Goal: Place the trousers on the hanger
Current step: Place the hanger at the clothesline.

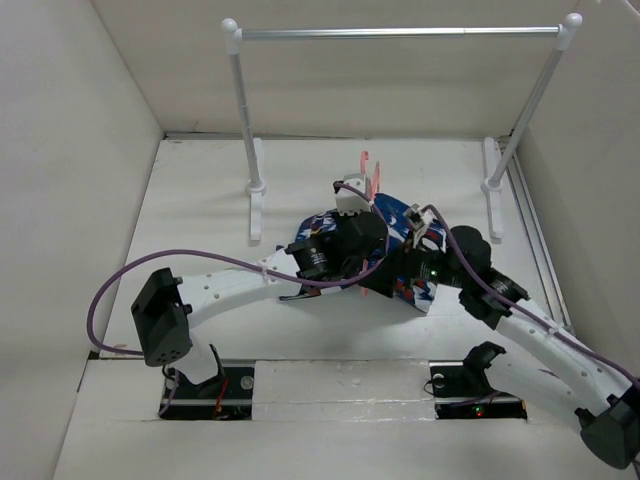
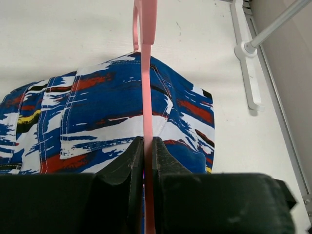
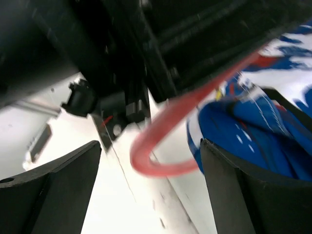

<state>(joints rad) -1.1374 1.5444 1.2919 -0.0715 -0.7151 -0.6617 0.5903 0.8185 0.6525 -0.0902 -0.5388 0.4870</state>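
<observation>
L tool (image 2: 145, 146): jaws closed tight on hanger (image 2: 146, 87) bar | hanger: we see it upright over trousers (image 2: 97, 112) | trousers: bunched, mid-tabletop (image 1: 200, 200), btwn both tools | R tool (image 3: 148, 146): jaws wide apart, hanger corner seen between them, nothing held

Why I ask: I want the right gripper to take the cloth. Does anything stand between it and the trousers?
Nothing fully blocks it: the trousers lie well below the open right gripper. A rounded corner of the hanger lies in that same gap, though, and the left gripper is clamped on the hanger.
</observation>
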